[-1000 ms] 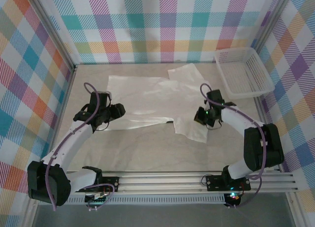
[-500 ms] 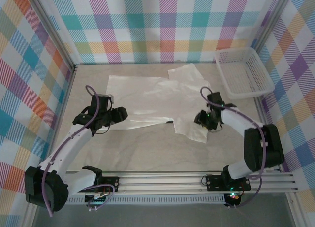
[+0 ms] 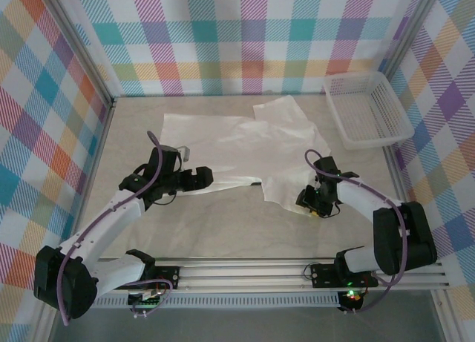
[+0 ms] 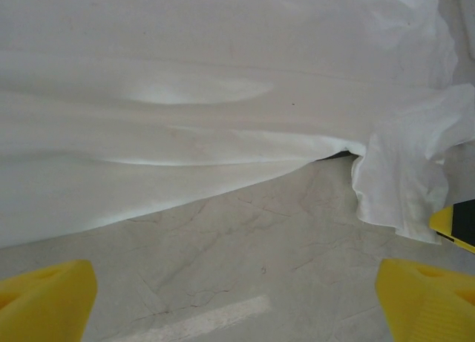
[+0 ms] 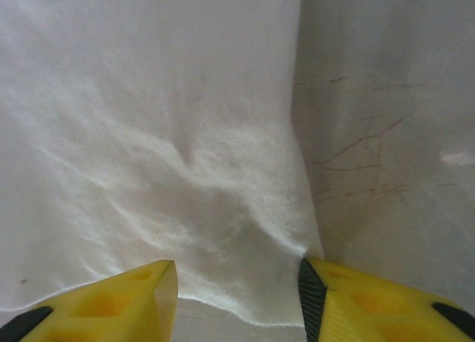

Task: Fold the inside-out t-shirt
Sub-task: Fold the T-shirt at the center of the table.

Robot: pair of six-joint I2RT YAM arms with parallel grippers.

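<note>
White plastic mesh basket is placed beyond the right gripper, well apart. Cream-white t-shirt is spread just ahead of the wide-open left gripper; its near edge is straddled by the right gripper's parted jaws.

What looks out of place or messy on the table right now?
The t-shirt lies lopsided: its near-right flap juts forward past the rest of the hem, and the flap's corner is crumpled and curled. The basket sits upright at the far right, and nothing is spilled.
</note>
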